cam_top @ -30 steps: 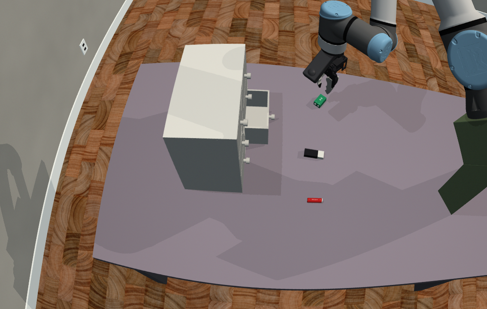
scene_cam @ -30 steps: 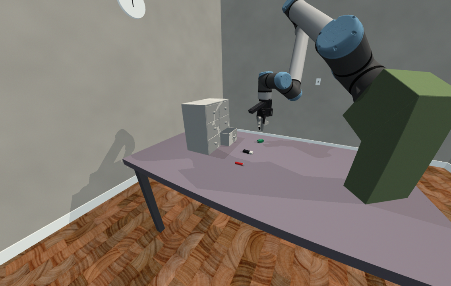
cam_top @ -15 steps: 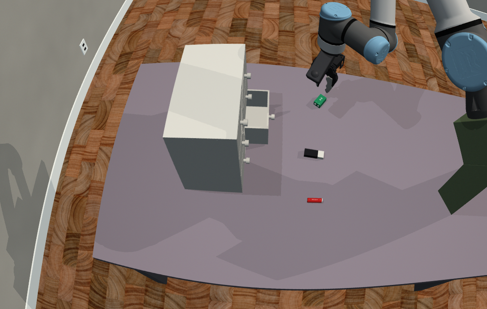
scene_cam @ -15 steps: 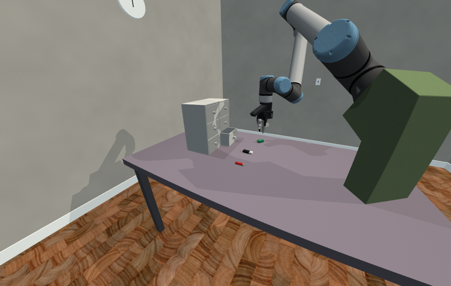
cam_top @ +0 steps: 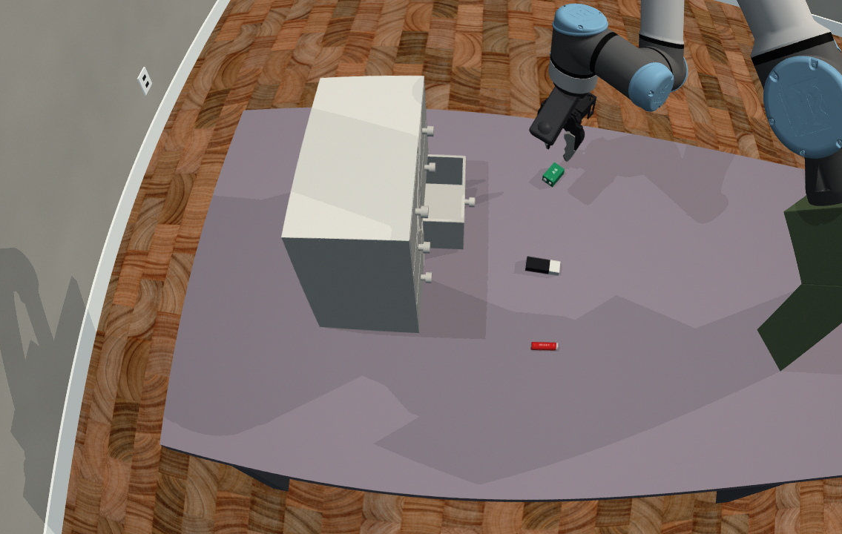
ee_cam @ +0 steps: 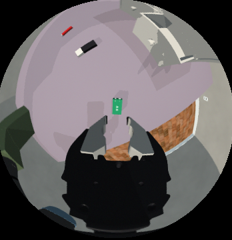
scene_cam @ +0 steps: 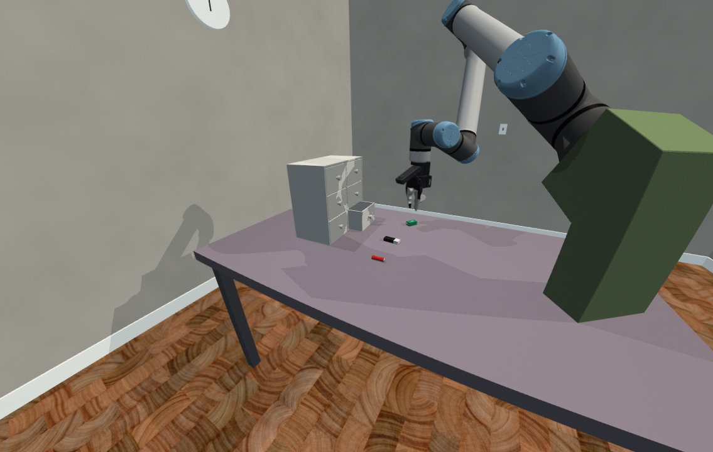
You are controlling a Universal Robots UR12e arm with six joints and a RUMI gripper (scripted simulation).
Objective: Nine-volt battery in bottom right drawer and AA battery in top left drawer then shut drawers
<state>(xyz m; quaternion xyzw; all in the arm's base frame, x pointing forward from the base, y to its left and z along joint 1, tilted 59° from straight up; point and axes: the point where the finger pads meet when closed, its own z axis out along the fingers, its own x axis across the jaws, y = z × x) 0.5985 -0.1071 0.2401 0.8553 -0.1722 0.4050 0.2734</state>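
Observation:
The white chest (cam_top: pixel 357 159) (scene_cam: pixel 309 196) stands upright with its drawer fronts facing the robot's side. Its bottom right drawer (cam_top: pixel 443 235) (scene_cam: pixel 361 218) is pulled out, and the part of its inside that shows is empty. The other drawers look shut. The green nine-volt battery (cam_top: pixel 553 173) (scene_cam: pixel 411 223) (ee_cam: pixel 117 106) lies on the table in front of that drawer. The red AA battery (cam_top: pixel 544 345) (scene_cam: pixel 378 258) (ee_cam: pixel 67 31) lies farther along the table. My gripper (cam_top: pixel 559 151) (scene_cam: pixel 413 206) (ee_cam: pixel 117 117) is partly open and empty, above the table close to the nine-volt battery, which shows just beyond the fingertips in the wrist view.
A black and white USB stick (cam_top: pixel 542 265) (scene_cam: pixel 391 240) (ee_cam: pixel 86 48) lies on the table between the two batteries. The green pedestal (cam_top: pixel 835 245) (scene_cam: pixel 617 225) of the arm stands at the table's right side. Round knobs stick out from the drawer fronts.

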